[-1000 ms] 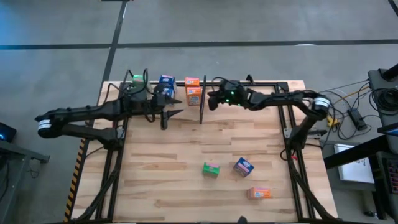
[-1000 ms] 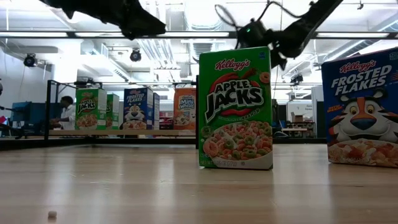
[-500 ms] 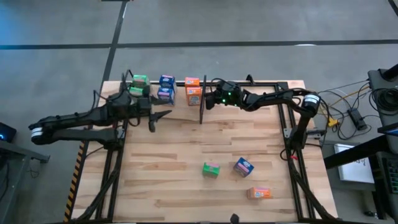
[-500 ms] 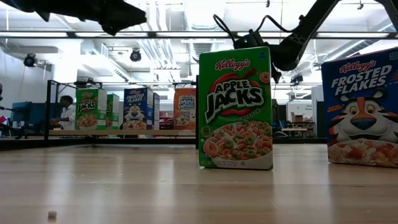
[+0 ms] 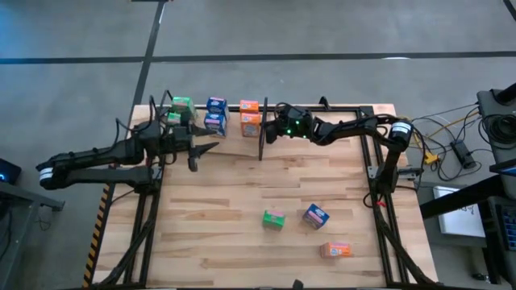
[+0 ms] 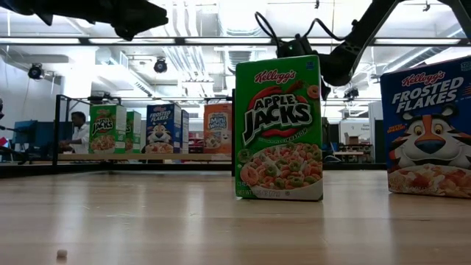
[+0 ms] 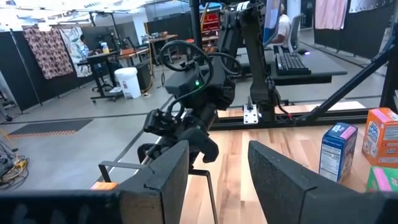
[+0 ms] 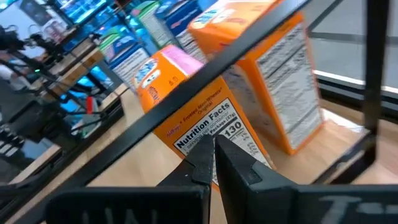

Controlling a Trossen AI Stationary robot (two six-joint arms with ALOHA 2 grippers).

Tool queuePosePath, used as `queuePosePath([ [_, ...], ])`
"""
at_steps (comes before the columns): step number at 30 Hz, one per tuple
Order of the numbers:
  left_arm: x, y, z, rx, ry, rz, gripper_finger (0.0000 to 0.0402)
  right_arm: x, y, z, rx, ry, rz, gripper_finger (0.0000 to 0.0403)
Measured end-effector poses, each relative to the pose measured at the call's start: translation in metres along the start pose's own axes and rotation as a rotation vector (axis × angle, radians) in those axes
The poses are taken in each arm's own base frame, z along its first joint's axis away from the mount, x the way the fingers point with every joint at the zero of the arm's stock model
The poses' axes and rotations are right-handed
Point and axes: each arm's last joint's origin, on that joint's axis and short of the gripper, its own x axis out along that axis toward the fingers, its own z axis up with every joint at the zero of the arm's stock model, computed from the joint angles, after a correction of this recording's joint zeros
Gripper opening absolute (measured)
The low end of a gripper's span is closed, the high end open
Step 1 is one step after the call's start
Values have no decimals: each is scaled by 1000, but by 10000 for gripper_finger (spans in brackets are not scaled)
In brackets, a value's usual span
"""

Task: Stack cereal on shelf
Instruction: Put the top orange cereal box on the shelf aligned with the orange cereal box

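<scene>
Three cereal boxes lay on the counter, well apart from the shelf — light, stiff cardboard, best pinched across broad faces. Left gripper gaped empty; right gripper sat nearly closed, empty.

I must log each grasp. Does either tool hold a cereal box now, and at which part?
No. The left tool is open and empty above the table. The right tool is shut with nothing between its fingers, near the orange boxes on the shelf.
</scene>
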Motion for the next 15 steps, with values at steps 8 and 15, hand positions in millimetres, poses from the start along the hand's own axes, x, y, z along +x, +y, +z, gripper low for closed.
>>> queuePosePath([
  [8, 0, 0, 0, 2, 0, 0, 150, 0, 1, 0, -49, -2, 2, 9],
  [15, 1, 0, 1, 2, -8, 1, 150, 0, 2, 2, -98, -27, 14, 9],
])
